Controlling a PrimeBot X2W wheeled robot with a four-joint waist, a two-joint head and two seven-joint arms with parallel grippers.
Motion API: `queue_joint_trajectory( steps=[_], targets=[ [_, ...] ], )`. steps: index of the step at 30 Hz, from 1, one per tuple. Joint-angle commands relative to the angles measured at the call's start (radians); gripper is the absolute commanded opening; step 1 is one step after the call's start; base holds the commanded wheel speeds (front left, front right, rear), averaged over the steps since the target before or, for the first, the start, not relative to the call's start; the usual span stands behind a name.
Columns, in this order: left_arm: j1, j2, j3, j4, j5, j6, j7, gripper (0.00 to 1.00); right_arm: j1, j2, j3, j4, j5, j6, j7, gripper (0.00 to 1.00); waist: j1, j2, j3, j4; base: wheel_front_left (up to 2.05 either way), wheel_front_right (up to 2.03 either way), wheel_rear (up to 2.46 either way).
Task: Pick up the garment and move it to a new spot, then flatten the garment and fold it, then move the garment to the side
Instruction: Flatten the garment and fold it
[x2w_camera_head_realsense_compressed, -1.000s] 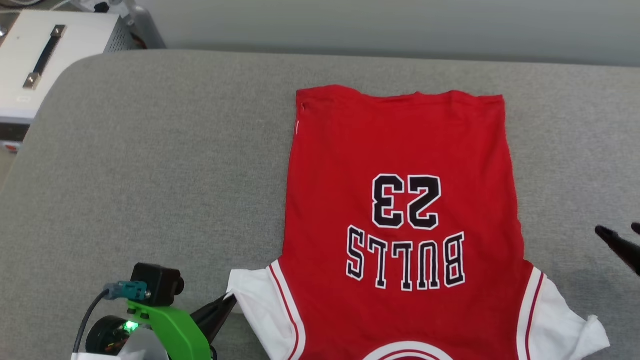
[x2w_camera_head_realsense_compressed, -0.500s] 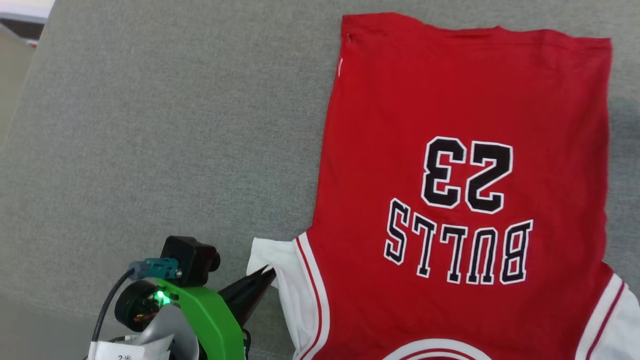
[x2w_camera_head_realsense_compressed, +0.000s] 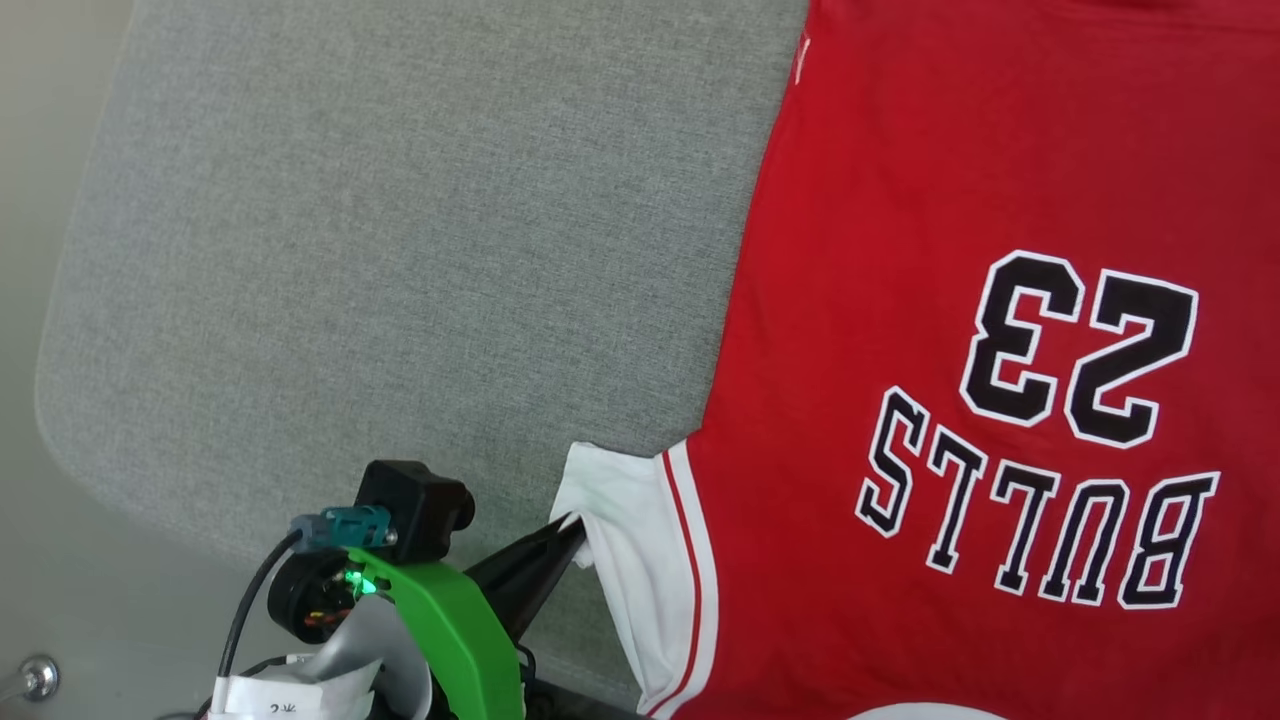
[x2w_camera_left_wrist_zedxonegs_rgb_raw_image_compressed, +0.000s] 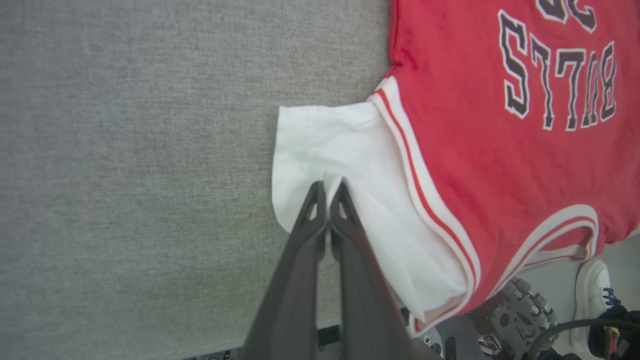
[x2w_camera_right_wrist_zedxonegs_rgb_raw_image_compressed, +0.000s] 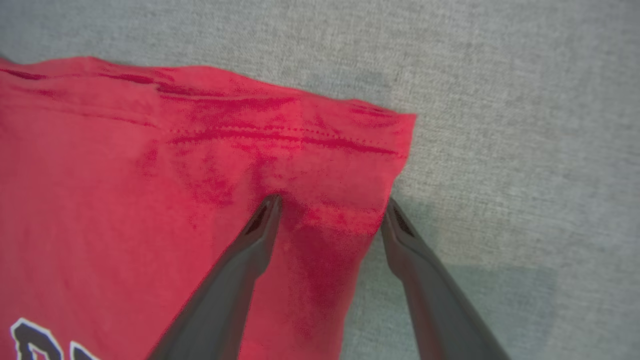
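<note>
Left gripper (x2w_camera_left_wrist_zedxonegs_rgb_raw_image_compressed: 327, 187) jaws are pinching shirt (x2w_camera_head_realsense_compressed: 900, 200) sleeve; right gripper (x2w_camera_right_wrist_zedxonegs_rgb_raw_image_compressed: 332, 200) jaws are gaping astride hem; head view is cropping neckline.

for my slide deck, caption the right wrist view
Open right gripper at the shirt hem corner, one finger over the fabric, one beside its edge, on grey surface.

The garment (x2w_camera_head_realsense_compressed: 900, 200) runs off the head view's right edge.
</note>
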Motion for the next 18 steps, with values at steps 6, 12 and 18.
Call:
queue_joint_trajectory(
  steps=[6,12,18],
  targets=[
    [-0.018,-0.018,-0.005,0.030,-0.003,-0.018,-0.019,0.00,0.021,0.001,0.043,0.037,0.011,-0.001,-0.009,1.00,-0.0001,0.0000,0.027,0.030,0.00,0.00,0.00],
    [-0.025,-0.027,-0.007,0.044,-0.005,-0.023,-0.027,0.00,0.053,-0.019,0.065,0.052,0.013,-0.001,-0.010,0.00,-0.0001,0.0000,0.018,0.036,0.00,0.00,0.00],
    [-0.024,-0.023,0.002,0.050,-0.005,-0.018,-0.035,0.00,0.074,-0.033,0.071,0.056,0.017,-0.001,-0.032,0.00,-0.0001,0.0000,-0.007,0.027,0.00,0.00,0.00]
  ],
)
